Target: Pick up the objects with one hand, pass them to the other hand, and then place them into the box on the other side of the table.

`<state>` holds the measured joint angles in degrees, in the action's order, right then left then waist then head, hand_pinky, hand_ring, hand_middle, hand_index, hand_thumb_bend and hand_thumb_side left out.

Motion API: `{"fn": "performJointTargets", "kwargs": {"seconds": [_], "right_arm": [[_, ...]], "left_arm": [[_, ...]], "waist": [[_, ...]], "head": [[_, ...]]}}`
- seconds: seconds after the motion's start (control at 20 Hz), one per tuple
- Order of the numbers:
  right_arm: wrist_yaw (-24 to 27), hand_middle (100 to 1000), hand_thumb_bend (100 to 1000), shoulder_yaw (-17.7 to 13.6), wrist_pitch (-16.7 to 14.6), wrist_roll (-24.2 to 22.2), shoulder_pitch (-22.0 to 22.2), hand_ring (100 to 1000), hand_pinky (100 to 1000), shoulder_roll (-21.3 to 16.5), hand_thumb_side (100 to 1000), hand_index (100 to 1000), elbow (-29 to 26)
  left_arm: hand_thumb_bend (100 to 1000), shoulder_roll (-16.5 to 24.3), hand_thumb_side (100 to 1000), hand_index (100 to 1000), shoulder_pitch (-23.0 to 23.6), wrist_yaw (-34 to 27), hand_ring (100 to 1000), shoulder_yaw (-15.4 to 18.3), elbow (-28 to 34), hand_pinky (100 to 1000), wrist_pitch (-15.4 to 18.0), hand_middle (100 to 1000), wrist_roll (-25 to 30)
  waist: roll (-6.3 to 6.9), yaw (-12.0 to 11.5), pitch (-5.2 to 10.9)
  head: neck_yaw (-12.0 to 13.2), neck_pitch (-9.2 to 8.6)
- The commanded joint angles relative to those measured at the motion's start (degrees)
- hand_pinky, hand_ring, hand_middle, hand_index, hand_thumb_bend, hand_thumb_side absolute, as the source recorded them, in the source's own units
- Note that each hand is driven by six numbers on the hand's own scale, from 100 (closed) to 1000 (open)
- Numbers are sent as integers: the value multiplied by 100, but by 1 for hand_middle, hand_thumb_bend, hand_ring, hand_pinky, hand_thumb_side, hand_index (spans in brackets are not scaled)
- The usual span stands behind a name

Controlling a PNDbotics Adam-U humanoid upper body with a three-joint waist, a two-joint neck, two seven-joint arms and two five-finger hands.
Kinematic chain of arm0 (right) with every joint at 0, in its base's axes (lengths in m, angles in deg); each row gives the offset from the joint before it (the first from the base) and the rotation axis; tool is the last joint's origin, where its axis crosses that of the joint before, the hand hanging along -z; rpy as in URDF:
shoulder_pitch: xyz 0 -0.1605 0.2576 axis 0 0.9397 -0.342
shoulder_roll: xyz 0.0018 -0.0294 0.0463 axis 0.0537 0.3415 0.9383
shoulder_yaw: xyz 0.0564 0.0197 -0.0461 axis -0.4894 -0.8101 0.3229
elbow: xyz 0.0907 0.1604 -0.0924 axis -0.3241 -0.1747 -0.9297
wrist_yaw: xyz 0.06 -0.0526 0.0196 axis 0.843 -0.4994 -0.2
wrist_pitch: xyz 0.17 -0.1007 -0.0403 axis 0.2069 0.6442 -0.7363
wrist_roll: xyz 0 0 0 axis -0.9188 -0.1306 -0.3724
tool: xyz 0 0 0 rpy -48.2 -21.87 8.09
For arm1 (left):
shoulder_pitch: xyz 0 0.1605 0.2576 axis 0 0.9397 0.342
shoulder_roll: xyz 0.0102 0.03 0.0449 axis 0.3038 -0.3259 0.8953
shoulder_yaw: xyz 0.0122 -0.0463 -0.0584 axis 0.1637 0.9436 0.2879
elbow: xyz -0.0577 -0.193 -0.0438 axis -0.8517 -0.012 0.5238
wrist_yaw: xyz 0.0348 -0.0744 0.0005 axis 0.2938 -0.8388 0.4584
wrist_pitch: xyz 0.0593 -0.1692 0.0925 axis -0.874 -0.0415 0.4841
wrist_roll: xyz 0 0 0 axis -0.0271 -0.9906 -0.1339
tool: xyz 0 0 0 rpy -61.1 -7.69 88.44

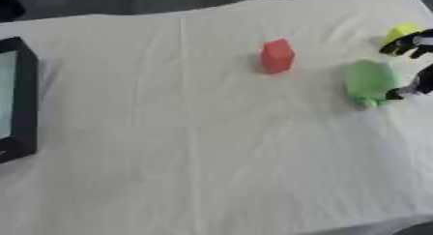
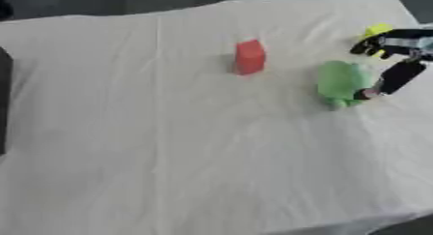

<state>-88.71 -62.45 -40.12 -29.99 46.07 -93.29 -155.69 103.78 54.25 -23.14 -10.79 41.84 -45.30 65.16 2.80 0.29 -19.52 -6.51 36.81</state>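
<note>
The green object (image 2: 341,81) lies on the white cloth (image 2: 194,156) at the right side of the table, a rounded lump with a small nub at its near end. Right at its right edge comes the robot's right hand (image 2: 397,60), reaching in from the right border. One dark finger (image 2: 396,77) slants down to the green object's lower right side, its tip touching or almost touching; which of the two, I cannot tell. The upper fingers spread out above, reaching toward the yellow object (image 2: 376,31), and their tips overlap its near edge. So the hand is apart, its fingers spread on either side of the gap, and nothing is clasped in it.

The yellow object sits at the far right, just beyond the green one. The red block (image 1: 277,55) stands upright near the middle of the table, well apart to the left of the green object and untouched.

Far over on the left edge sits the black box (image 1: 21,101), its dark frame showing best in the left eye view, well apart from all three objects.
</note>
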Motion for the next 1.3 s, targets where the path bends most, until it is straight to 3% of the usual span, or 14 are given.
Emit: {"fn": "performJointTargets", "kwargs": {"seconds": [0.05, 0.35, 0.5, 0.6, 0.65, 0.85, 1.1, 1.3], "right_arm": [[-231, 904, 565, -13, -7, 140, -147, 929, 893, -41, 207, 916, 146], [-636, 890, 585, 62, 44, 422, -246, 916, 886, 140, 206, 909, 399], [-598, 818, 561, 74, 5, 477, -234, 900, 876, 193, 193, 841, 421], [-416, 763, 500, 49, 17, 527, -196, 881, 868, 205, 180, 787, 355], [-276, 735, 426, 33, 39, 546, -170, 864, 860, 204, 166, 756, 302], [376, 686, 274, -23, 147, 525, -54, 831, 841, 138, 160, 711, -21], [928, 664, 174, -197, 339, 486, 99, 811, 828, 1, 176, 699, -587], [1225, 664, 177, -311, 481, 449, 222, 808, 827, -90, 162, 700, -1002]], "left_arm": [[585, 131, 548, 840, -31, -26, 689, 15, 94, 730, 13, 689, 11], [581, 107, 551, 840, -28, -43, 690, 6, 116, 730, 17, 689, 18], [580, 102, 551, 839, -28, -48, 689, 7, 125, 730, 16, 689, 15], [580, 103, 551, 839, -23, -49, 688, 11, 126, 730, 15, 689, 8], [580, 103, 551, 839, -20, -50, 688, 12, 125, 730, 14, 689, 4], [578, 107, 552, 839, -16, -47, 688, 9, 121, 730, 10, 689, 1], [578, 139, 551, 839, -18, -28, 688, 9, 122, 731, 6, 689, 1], [578, 165, 549, 837, -33, -4, 687, 3, 134, 731, -6, 688, 3]], "waist": [[-3, -15, 80], [9, -37, 33], [14, -48, 15], [15, -48, 9], [14, -46, 7], [4, -35, 14], [-2, -25, 52], [-4, -25, 93]], "head": [[-17, -84], [-20, -86], [-7, -73], [6, -61], [12, -55], [38, -35], [99, -41], [163, -80]]}}
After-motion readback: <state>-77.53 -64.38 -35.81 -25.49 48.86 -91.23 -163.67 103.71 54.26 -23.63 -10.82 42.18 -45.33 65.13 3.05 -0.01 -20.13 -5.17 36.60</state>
